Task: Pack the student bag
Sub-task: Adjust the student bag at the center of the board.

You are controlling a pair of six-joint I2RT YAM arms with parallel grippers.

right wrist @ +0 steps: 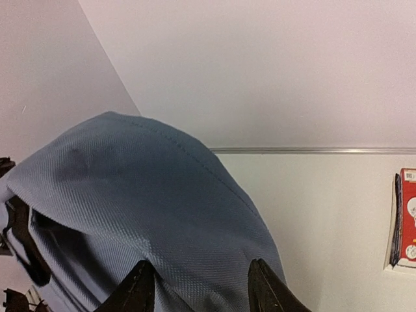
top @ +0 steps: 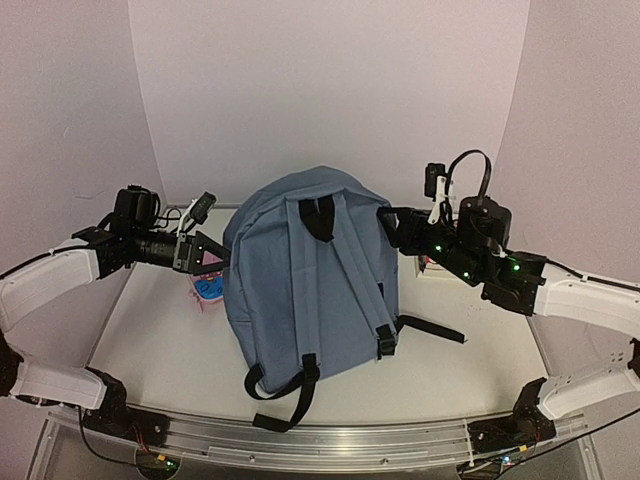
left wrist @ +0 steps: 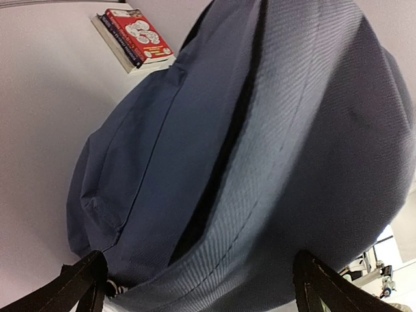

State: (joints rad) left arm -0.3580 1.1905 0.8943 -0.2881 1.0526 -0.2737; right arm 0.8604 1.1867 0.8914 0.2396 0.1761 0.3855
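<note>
At the bottom of the top view, an aluminium rail [top: 330, 442] ran along the near edge of the tabletop [top: 150, 345]. Just beyond it stood the student bag [top: 310, 290], in the middle of the frame with its strapped back facing the camera. Its black straps [top: 292, 395] trailed toward the lower edge and its black top loop [top: 318, 216] sat at the top.

The left gripper [top: 212, 257] came in from the left of the frame and sat against the bag's upper left side. In the left wrist view its fingers [left wrist: 83, 281] stood wide apart at the two bottom corners, with blue fabric bulging between them. A small pink and blue item [top: 208, 288] lay on the tabletop just below that gripper, beside the bag's left edge.

The right gripper [top: 390, 224] reached in from the right to the bag's upper right corner. In the right wrist view its fingers [right wrist: 139, 290] were partway apart at the bottom of the frame, with the bag's domed fabric filling the gap. Whether they actually pinched the cloth could not be told.

A red-covered book [left wrist: 133, 39] lay flat on the tabletop beyond the bag, at the upper left of the left wrist view. Pale walls [top: 330, 90] closed the far side.
</note>
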